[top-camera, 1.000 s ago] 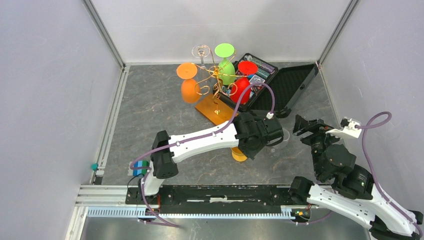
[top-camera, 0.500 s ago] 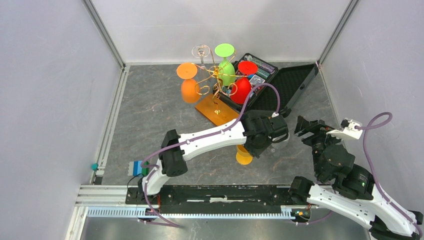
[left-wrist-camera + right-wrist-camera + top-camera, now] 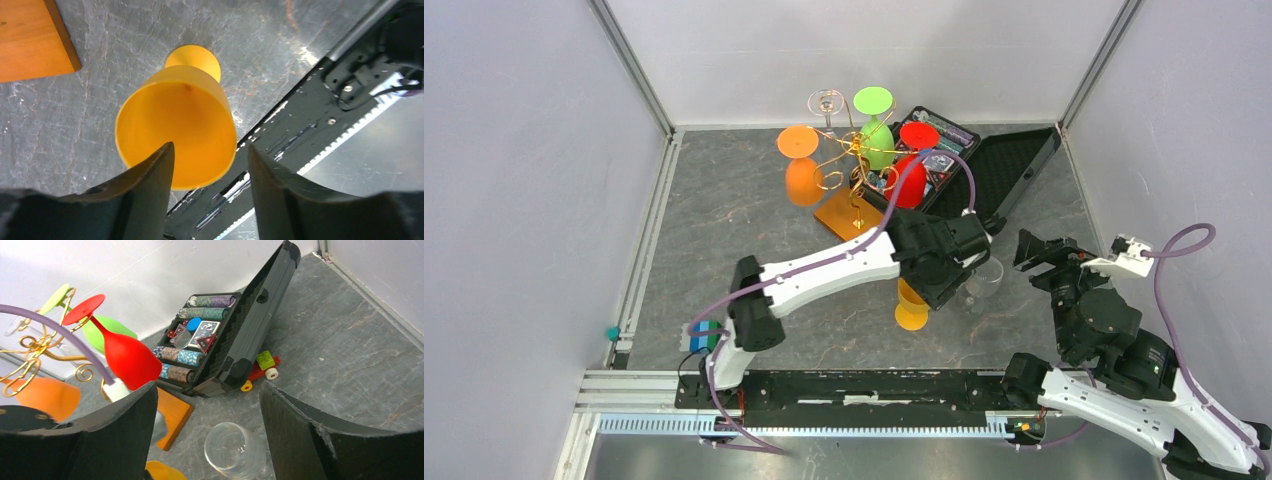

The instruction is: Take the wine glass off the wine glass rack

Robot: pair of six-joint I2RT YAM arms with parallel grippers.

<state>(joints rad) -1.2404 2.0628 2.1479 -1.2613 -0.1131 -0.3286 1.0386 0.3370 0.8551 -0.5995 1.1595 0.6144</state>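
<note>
- The left pincer (image 3: pixel 210 146) has its two dark fingers spread apart. They straddle the yellow-orange plastic wine glass (image 3: pixel 175 130) without squeezing it.
- That glass is off the rack, on the grey stone-patterned counter (image 3: pixel 724 220). It sits near the front of the flat orange-brown wooden base (image 3: pixel 839 212), its mouth opening toward the left wrist camera and its round foot beyond.
- The thin gold wire wine glass rack (image 3: pixel 849 160) stands on that base at the back. Upside down from its curled arms hang an orange glass (image 3: pixel 801 170), a green glass (image 3: pixel 876 135), a red glass (image 3: pixel 911 170) and a clear stemmed glass (image 3: pixel 827 103).
- The right pincer (image 3: pixel 207 386) gapes wide with nothing in it, above a clear glass (image 3: pixel 231 456) on the counter.
- An open black case (image 3: pixel 250 335) of chips and cards lies just right of the rack.
</note>
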